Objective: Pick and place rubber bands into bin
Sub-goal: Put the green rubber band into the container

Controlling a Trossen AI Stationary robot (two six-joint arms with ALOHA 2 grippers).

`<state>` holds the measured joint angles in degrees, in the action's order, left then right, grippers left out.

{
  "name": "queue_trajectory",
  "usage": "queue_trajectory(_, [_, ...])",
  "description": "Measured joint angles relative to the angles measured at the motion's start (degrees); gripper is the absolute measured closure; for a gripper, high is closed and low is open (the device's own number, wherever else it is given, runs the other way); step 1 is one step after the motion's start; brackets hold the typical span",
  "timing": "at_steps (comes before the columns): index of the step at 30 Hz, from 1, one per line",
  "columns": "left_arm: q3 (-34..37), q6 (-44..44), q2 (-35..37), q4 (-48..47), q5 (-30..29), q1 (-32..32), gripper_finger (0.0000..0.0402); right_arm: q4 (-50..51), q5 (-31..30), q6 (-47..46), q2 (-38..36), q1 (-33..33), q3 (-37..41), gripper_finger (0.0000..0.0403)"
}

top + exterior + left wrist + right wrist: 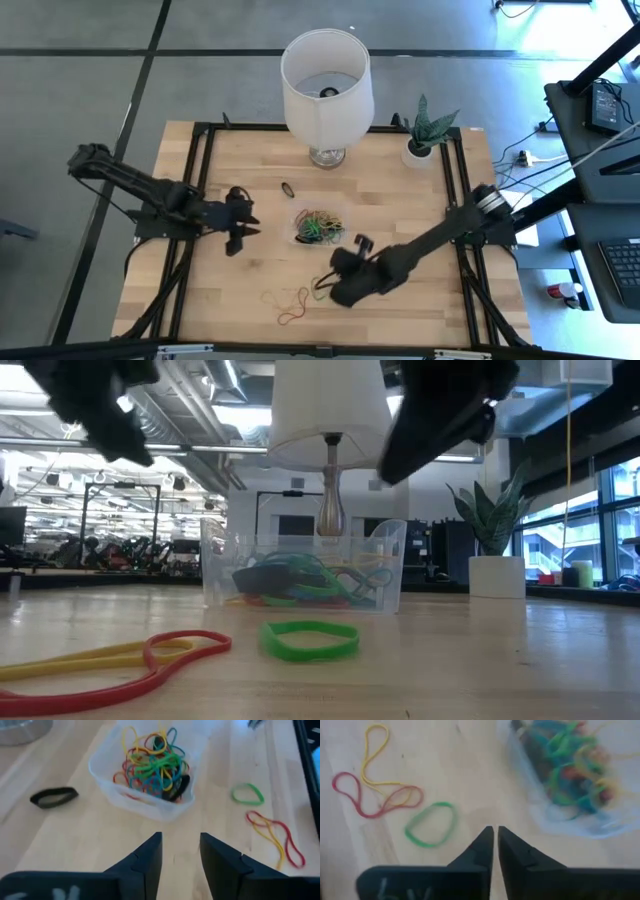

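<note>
Lying just beside the right gripper [495,832], jaws together: green rubber band [430,824]; left jaws apart.

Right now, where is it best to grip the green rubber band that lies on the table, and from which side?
Probably from straight above: the green rubber band lies flat as an open loop, apart from the red band. Pinch one thin side of it, one finger inside the loop.
</note>
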<state>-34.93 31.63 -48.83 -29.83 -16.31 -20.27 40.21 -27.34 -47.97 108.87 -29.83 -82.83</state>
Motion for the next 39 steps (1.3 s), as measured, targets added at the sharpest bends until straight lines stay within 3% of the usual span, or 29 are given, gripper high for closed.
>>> queue_trajectory(5, [3.5,0.6,5.4,-0.8,1.5,-1.9,0.0272,-0.8,0.3,-9.8,8.4,-2.2,-6.2,0.0341])
queue_trajectory(11, [4.1,-0.3,6.9,-0.7,3.9,-3.1,0.0272,-2.1,0.6,-17.8,14.2,-4.0,-8.4,0.0289])
queue_trajectory(19, [4.1,-0.8,6.8,-0.8,5.2,-3.5,0.0272,-5.3,-1.9,-19.0,20.0,-3.6,-8.6,0.0257])
queue_trajectory(23, [4.1,-0.7,6.8,-0.8,7.1,-3.5,0.0272,-5.4,-2.4,-19.3,21.4,-3.5,-8.8,0.0281])
queue_trajectory(29, [4.1,0.6,6.8,-1.0,7.4,-3.5,0.0272,-5.2,-1.2,-19.0,20.6,-3.3,-8.7,0.0389])
queue_trajectory(34, [4.1,0.8,6.8,-1.0,5.6,-3.5,0.0272,0.9,1.5,-14.1,16.2,-3.4,-11.0,0.0396])
queue_trajectory(39, [4.1,0.8,6.8,-0.8,2.1,-3.5,0.0272,4.4,-3.5,-4.5,7.6,-2.9,-12.6,0.0399])
